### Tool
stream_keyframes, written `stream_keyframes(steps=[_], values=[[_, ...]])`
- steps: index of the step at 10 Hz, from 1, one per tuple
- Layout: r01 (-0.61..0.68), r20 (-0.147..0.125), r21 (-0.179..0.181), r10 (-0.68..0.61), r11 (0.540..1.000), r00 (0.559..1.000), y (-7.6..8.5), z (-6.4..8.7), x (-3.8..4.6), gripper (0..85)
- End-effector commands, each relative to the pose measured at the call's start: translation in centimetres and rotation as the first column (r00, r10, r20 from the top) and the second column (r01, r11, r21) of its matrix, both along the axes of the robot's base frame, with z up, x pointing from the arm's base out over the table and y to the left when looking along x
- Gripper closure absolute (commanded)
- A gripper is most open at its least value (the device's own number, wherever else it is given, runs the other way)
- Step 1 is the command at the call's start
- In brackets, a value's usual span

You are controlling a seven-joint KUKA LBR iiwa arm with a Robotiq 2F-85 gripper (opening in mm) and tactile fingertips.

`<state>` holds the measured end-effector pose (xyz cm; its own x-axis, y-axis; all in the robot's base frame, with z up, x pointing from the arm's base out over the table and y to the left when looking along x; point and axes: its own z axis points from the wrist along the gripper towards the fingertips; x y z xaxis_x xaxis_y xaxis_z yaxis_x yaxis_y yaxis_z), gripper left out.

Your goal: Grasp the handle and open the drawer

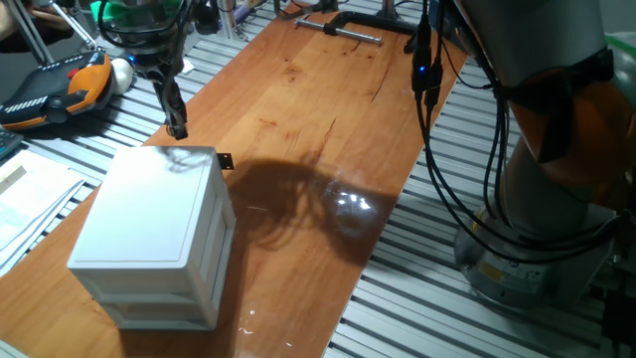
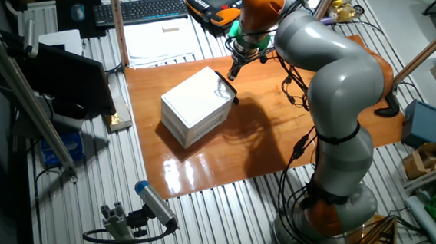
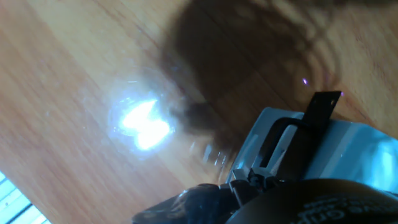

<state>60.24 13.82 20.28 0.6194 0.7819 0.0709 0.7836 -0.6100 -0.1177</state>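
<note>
White plastic cabinet's uppermost drawer sits shut on the wooden desk, directly below the black pincer. Right of the pincer, the tiny black tab handle juts out ungrasped. The jaws are shut.

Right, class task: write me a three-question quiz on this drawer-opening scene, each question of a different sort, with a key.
1. True or false: the gripper already grips the handle.
2. Multiple choice: the white cabinet stands on A) the wooden board, B) the metal slats, C) the keyboard.
3. Short answer: in the one fixed view, on which side of the cabinet's top edge does the handle stick out?

Key
1. False: the fingertips hover near the cabinet's far top corner, apart from the handle.
2. A, the wooden board.
3. The right side, at the far corner; the drawer looks shut.
</note>
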Motion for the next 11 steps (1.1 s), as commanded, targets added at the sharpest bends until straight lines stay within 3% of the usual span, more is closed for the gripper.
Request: stream_keyframes(steps=[1, 6, 11], values=[[0.013, 0.003, 0.004, -0.013, 1.000, 1.000, 0.08, -0.03, -0.03, 84.3], [0.095, 0.003, -0.032, -0.095, 0.995, 0.995, 0.69, -0.15, -0.08, 84.3], [0.127, -0.012, -0.026, -0.127, 0.992, 0.992, 0.67, -0.31, -0.09, 84.3]])
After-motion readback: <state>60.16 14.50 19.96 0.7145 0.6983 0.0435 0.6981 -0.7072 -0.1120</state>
